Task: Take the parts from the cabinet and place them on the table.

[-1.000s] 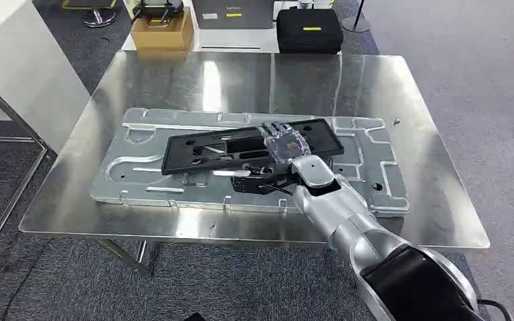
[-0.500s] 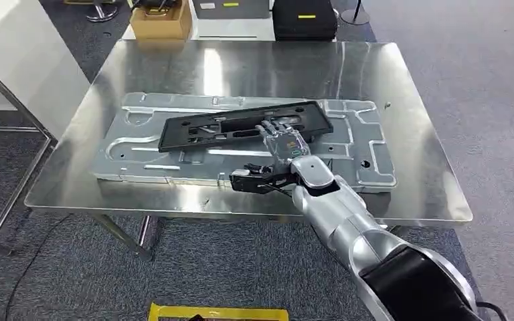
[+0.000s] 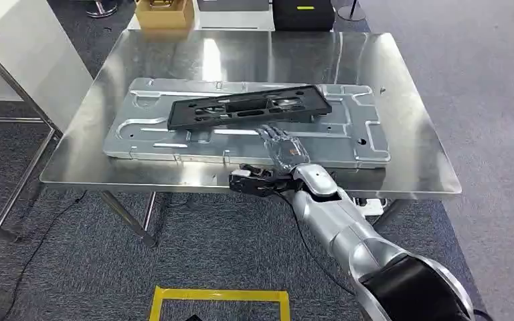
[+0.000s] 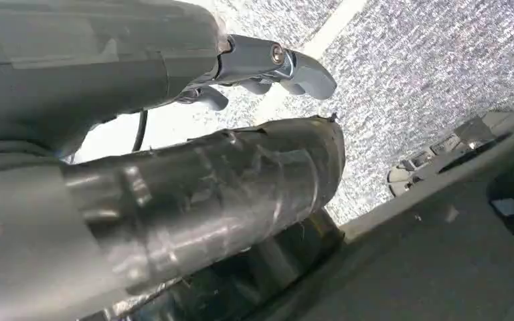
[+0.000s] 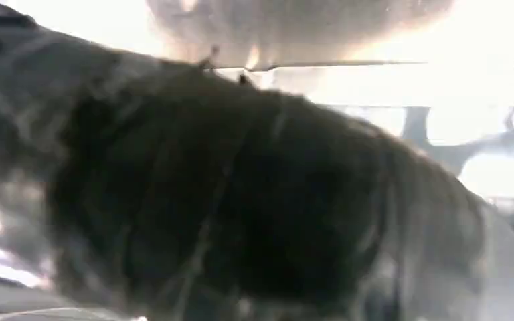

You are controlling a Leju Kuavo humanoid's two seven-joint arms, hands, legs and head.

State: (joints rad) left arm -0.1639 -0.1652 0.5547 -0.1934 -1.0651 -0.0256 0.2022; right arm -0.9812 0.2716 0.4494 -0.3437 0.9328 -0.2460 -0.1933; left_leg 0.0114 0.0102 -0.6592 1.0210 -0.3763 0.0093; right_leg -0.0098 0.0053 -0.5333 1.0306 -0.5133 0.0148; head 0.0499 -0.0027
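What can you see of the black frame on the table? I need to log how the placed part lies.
The black frame is a long, flat, rectangular part, apparently matte plastic, with elongated cut-outs and raised ribs along its middle. It lies flat, slightly askew, on the silver stamped metal panel, which rests on the steel table. The right hand is nearer the table's front edge, fingers spread, apart from the frame. Nothing else touches it.

The left hand hangs over speckled grey carpet, fingers open, holding nothing.
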